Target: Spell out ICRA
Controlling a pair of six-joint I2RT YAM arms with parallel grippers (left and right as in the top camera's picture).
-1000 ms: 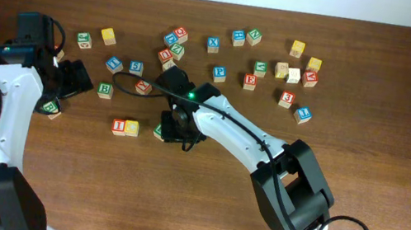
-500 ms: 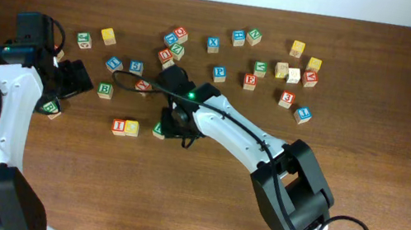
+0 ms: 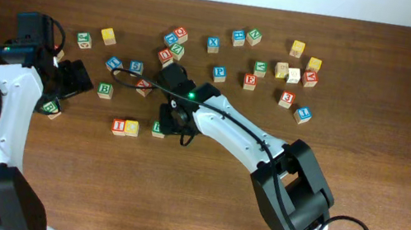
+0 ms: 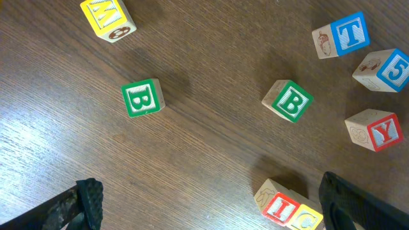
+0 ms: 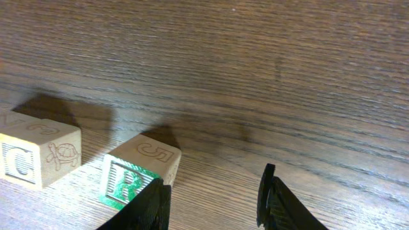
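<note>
worktop (image 3: 173, 210) showing dark wood grain | left tool (image 4: 208, 191) hanging spread wide | right tool (image 5: 214, 191) standing parted beside R cube (image 5: 131, 182)

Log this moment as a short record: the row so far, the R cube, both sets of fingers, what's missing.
row so far: red-printed wooden "I" cube touching yellow-faced wooden "C" block
R: green-printed wooden "R" cube lying apart from C, turned off the row's line
right fingers: apart, nothing between them, one close beside the R cube
left fingers: wide open, empty, near two green-printed wooden "B" cubes
not yet in the row: R and the last letter
</note>
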